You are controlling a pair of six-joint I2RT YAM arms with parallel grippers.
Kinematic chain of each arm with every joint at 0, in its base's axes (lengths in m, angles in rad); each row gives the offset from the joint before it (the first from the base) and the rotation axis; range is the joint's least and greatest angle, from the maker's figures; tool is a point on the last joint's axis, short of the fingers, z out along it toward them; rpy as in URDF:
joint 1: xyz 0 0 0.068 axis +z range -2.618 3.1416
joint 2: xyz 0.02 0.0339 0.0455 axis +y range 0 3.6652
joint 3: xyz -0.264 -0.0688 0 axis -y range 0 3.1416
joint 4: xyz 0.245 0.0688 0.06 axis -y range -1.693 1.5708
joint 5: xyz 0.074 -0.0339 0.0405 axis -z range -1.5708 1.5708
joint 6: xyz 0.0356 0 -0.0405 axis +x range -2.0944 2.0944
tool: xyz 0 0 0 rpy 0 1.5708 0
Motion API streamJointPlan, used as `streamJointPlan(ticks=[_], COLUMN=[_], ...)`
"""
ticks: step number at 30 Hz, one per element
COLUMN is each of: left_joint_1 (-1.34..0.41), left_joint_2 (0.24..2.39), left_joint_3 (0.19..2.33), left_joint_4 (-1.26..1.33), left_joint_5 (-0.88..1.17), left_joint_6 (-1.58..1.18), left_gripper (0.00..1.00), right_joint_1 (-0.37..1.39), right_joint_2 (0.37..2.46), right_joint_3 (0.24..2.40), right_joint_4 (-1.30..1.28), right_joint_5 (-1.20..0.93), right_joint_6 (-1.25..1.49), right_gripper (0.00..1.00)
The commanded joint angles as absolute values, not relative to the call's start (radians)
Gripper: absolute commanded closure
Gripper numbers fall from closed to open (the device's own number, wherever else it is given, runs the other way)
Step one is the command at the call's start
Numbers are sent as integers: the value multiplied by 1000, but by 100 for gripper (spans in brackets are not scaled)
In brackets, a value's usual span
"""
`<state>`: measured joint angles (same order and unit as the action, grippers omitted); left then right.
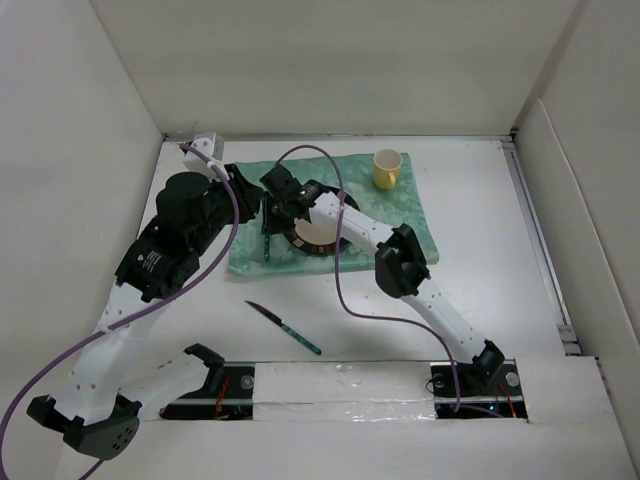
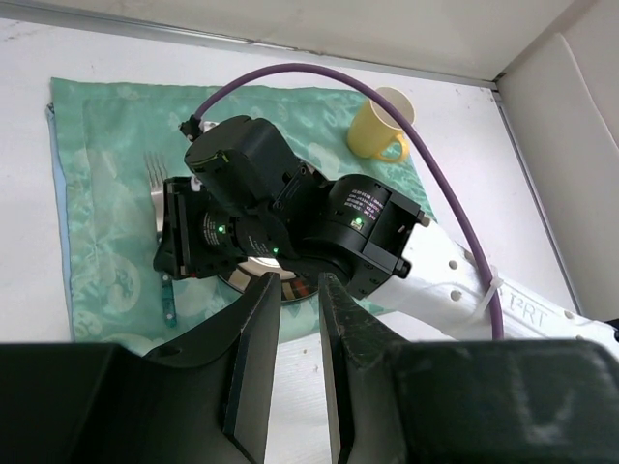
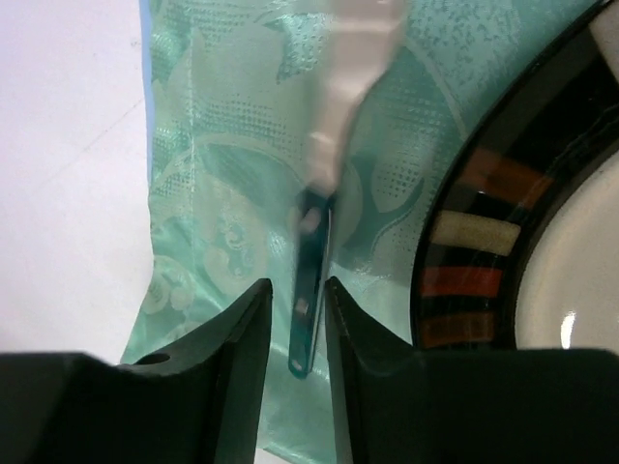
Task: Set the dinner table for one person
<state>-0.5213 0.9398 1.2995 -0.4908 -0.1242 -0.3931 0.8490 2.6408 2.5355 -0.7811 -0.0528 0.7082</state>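
A mint-green cloth lies on the white dinner table. On the cloth are a dark-rimmed plate, a fork with a teal handle to its left, and a yellow mug at the far right corner. My right gripper is low over the fork. In the right wrist view the jaws stand a little apart with the fork handle between them and the plate rim to the right. My left gripper is raised nearby, narrowly open and empty.
A knife with a teal handle lies on the bare table, near side of the cloth. White walls close in the table on the left, far and right sides. The right arm's purple cable loops over the plate.
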Motion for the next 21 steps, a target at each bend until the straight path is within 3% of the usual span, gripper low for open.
streamJointPlan(ticks=[1, 4, 7, 9, 10, 11, 12, 15, 17, 19, 21], left_joint_1=[-518, -518, -518, -518, -518, -518, -518, -518, -518, -518, -518], left_joint_2=[940, 949, 963, 974, 977, 980, 980, 994, 996, 1000, 1005], left_joint_3=[1299, 1315, 1339, 1360, 1367, 1370, 1377, 1402, 1405, 1408, 1420], left_joint_4=[-448, -446, -445, -449, -448, -446, -445, -443, -445, -448, -454], left_joint_5=[-124, -140, -164, -178, -195, -202, -212, -230, -232, -244, -253], left_joint_6=[-383, -380, -371, -364, -362, -361, -360, -360, -360, -362, -364], left_gripper=[80, 80, 80, 80, 80, 80, 80, 81, 81, 84, 85], right_joint_1=[867, 867, 877, 906, 937, 954, 972, 1128, 1158, 1237, 1288], right_joint_2=[2544, 2440, 2294, 2191, 2134, 2014, 1955, 1739, 1692, 1669, 1677], right_joint_3=[2533, 2498, 2418, 2227, 2136, 1930, 1825, 1402, 1303, 1244, 1223], right_joint_4=[-717, -690, -681, -655, -594, -551, -467, -317, -304, -313, -371], right_joint_5=[-54, -46, -15, 24, 29, 32, 35, 72, 93, 107, 144], right_joint_6=[672, 646, 605, 560, 548, 534, 532, 514, 505, 485, 485], right_gripper=[58, 50, 52, 63, 83, 96, 100, 100, 100, 81, 54])
